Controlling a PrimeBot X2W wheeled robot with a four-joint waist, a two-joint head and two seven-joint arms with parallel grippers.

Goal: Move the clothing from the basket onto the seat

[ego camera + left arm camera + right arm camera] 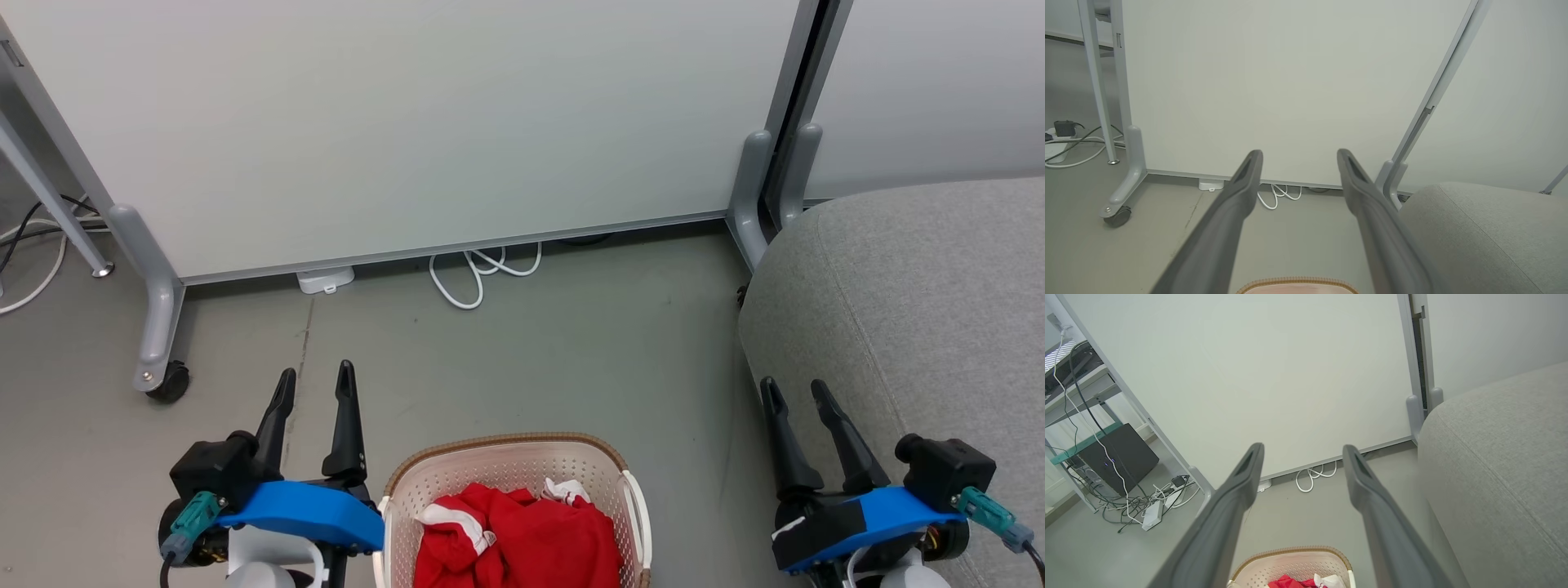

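While left gripper [317,369] and right gripper [793,384] are hanging wide-spread and empty, crumpled red white-striped clothing [522,539] in cream basket [506,441].

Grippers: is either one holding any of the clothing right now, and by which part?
Nothing is held. The left gripper and right gripper both stand open and empty, and the clothing lies in the basket.

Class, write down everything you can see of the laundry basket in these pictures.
The basket is cream-white perforated plastic, rounded-rectangular, with a brown woven-look rim and white side handles. It stands upright on the grey floor, left of the grey seat and apart from it. Red clothing with white trim lies heaped inside. Its near end is out of frame.
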